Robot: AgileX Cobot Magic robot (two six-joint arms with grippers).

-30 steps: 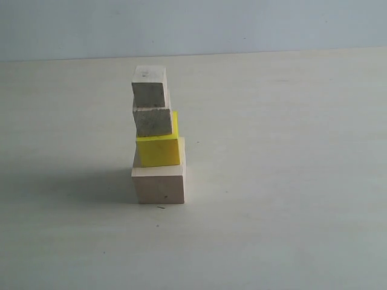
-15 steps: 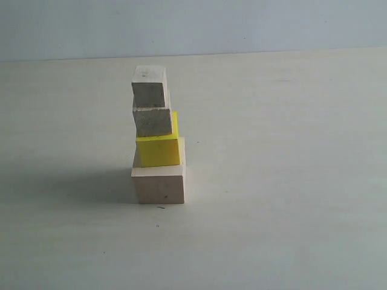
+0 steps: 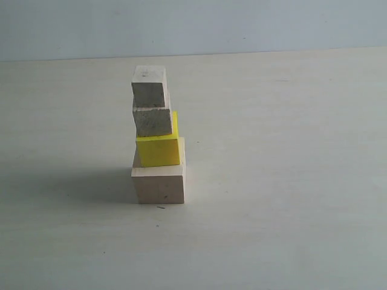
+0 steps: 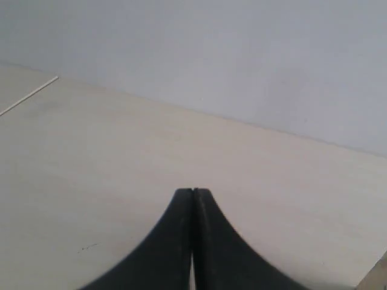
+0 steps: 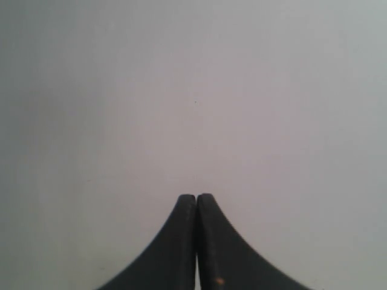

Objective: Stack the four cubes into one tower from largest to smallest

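Observation:
The tower stands left of centre in the exterior view. Its base is the large pale wood cube (image 3: 159, 184). On that sits the bright yellow cube (image 3: 158, 149), then the smaller bare wood cube (image 3: 152, 121), and the smallest bare wood cube (image 3: 149, 86) on top. The upper cubes sit shifted toward the left side of the base. Neither arm shows in the exterior view. My left gripper (image 4: 193, 191) is shut with nothing between its fingers, above bare table. My right gripper (image 5: 196, 196) is also shut and holds nothing, facing a plain pale surface.
The pale table (image 3: 290, 181) stretches around the tower, with a light wall (image 3: 242, 24) behind its far edge. A thin line (image 4: 30, 95) and a corner of something pale (image 4: 378, 277) show in the left wrist view.

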